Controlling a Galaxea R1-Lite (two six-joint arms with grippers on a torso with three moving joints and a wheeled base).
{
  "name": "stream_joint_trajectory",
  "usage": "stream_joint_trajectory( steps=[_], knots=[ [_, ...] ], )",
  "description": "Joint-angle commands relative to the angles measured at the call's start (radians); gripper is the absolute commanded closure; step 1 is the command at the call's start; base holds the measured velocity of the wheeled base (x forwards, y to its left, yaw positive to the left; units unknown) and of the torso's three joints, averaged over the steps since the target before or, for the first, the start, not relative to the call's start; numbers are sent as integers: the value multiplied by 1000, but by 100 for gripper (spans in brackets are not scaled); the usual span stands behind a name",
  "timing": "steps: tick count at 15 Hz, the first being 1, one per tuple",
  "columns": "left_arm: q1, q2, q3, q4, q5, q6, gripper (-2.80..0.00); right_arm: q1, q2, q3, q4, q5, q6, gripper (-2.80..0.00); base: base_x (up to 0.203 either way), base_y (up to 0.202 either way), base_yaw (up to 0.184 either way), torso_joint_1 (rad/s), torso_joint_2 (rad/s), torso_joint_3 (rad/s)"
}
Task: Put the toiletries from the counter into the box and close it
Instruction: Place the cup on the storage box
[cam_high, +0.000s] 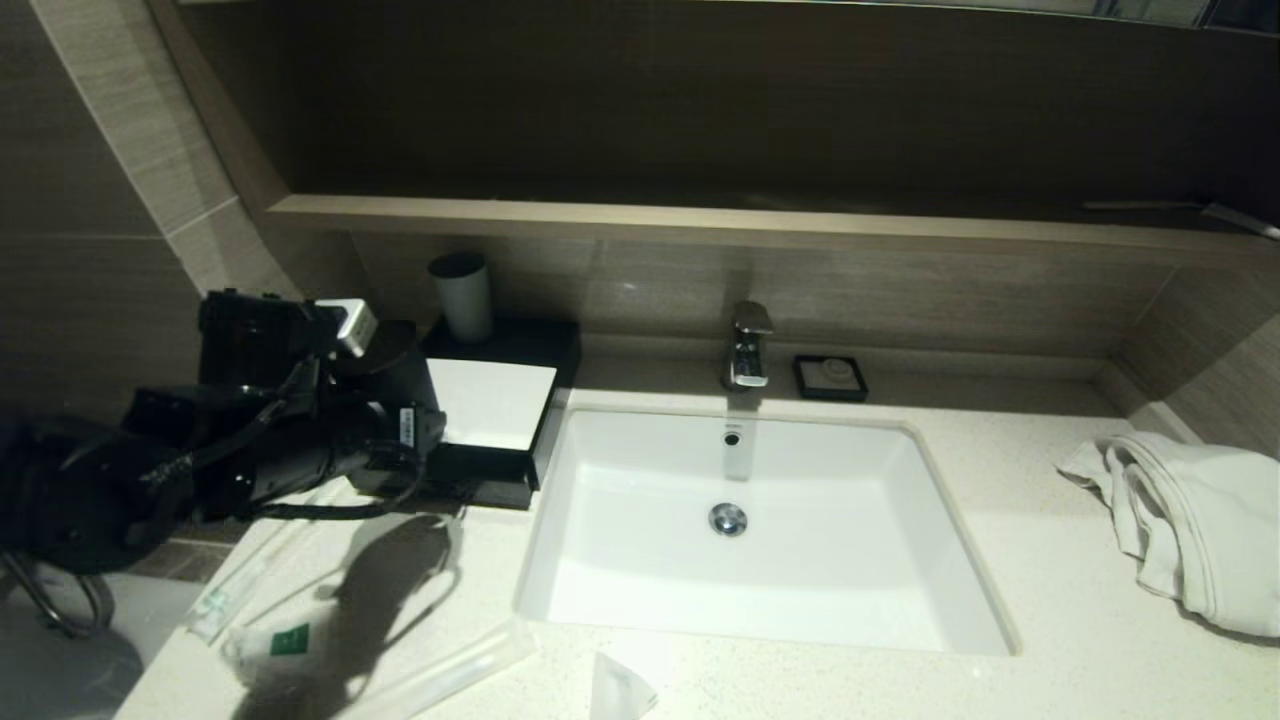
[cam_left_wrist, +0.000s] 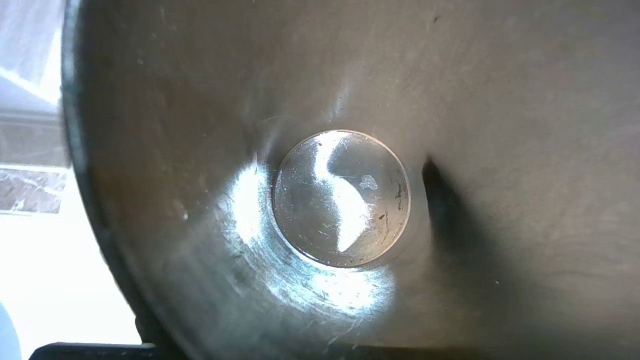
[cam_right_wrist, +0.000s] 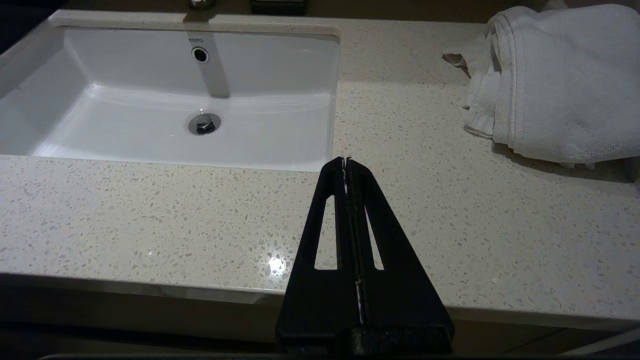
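We see the off-white speckled stone counter (cam_high: 1050, 600) filling the lower part of the head view, with the white rectangular sunken sink (cam_high: 820, 480) set in its middle and a chrome tap (cam_high: 748, 345) at the sink's far edge. A brown wooden shelf (cam_high: 700, 218) runs across the upper part of the frame. At the right edge lies a crumpled white towel (cam_high: 1190, 520), well apart from everything else.

The left arm (cam_high: 250, 430), black and bulky, comes in from the left edge at mid height and reaches toward the low black rectangular box (cam_high: 495, 420) with its flat white top panel, which stands just left of the sink. The arm covers the box's near left corner; the left gripper's fingers stand partly open, but we cannot tell whether they are around something. The left wrist view shows only a close grey curved surface with a shiny round disc in its middle.

A pale grey cup (cam_high: 462, 295) stands on the box's far black part. A small black square soap dish (cam_high: 830, 377) sits just right of the tap.

The toiletries remain on the counter in the lower left of the frame: a long thin translucent packet (cam_high: 240, 585), a short pouch with a green square mark (cam_high: 285, 642), another long translucent packet (cam_high: 450, 672), and a small white pouch (cam_high: 618, 690) at the bottom edge.

The right gripper (cam_right_wrist: 346, 161) hangs over the counter's front edge beside the sink in the right wrist view, its black fingers pressed together on nothing.
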Motion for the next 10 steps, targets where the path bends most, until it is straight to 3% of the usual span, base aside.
stream_joint_trajectory(
  steps=[1,10],
  knots=[
    [-1,47,-23,-2,1,-2,0,0,0,0,0,1,0,0,0,0,0,0,0,0],
    [-1,271,-270,4,3,0,0,0,0,0,0,1,0,0,0,0,0,0,0,0]
  ],
)
